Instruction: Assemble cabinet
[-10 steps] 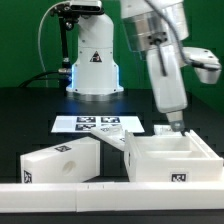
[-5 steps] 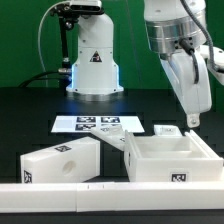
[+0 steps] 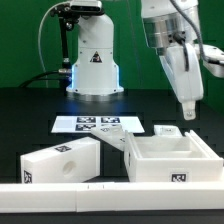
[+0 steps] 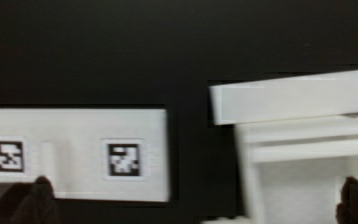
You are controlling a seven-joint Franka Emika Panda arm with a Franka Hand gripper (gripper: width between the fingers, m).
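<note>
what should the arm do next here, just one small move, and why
Probably lower the gripper straight down toward the far wall of the open cabinet box. Its jaws stand wide open and hold nothing, and it hangs above that box's back edge, so closing in on that wall looks like the nearest way to a grasp.

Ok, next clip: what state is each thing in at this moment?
Hand: open, empty, raised off the table, touching nothing.
Open box: on the table, open side up, nothing seen inside.
Closed block: lying at an angle beside the open box, not mounted.
Small part: loose on the table behind the open box.
Marker board: flat, one tag partly hidden.
Rail: lying along the front.
</note>
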